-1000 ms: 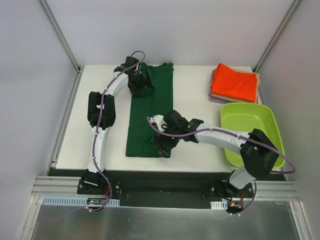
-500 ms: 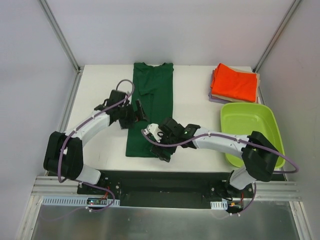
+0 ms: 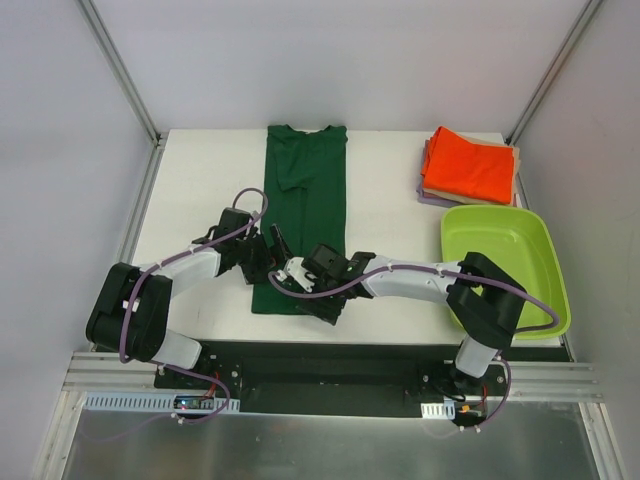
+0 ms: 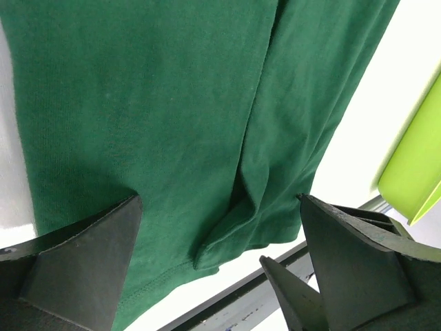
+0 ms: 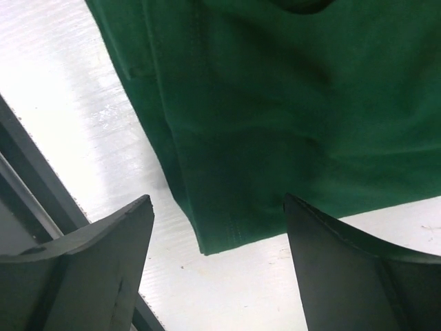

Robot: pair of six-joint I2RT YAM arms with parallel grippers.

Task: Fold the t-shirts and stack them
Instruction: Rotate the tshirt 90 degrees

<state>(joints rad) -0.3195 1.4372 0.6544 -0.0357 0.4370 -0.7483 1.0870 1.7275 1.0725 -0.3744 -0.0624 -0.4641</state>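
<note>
A dark green t-shirt (image 3: pixel 310 190) lies folded lengthwise into a long strip down the middle of the white table (image 3: pixel 390 210). Its near hem is by the front edge. My left gripper (image 3: pixel 272 252) is open over the strip's near left part; the left wrist view shows cloth (image 4: pixel 172 103) between its fingers (image 4: pixel 83 262). My right gripper (image 3: pixel 308 290) is open over the near hem; the right wrist view shows a hem corner (image 5: pixel 220 227) between its fingers (image 5: pixel 344 262). Both are empty. A folded orange shirt (image 3: pixel 470 165) tops a stack with a lavender one (image 3: pixel 430 199) at the bottom.
A lime-green plastic bin (image 3: pixel 505 265) stands at the right, near the stack; its rim also shows in the left wrist view (image 4: pixel 413 172). The table's front edge and a dark rail lie just below the hem (image 4: pixel 227 296). Metal frame posts stand at the back corners.
My left arm has swung from the shirt's far end down to its near left part. My right gripper has lowered over the hem. The shirt's far end now lies uncovered.
</note>
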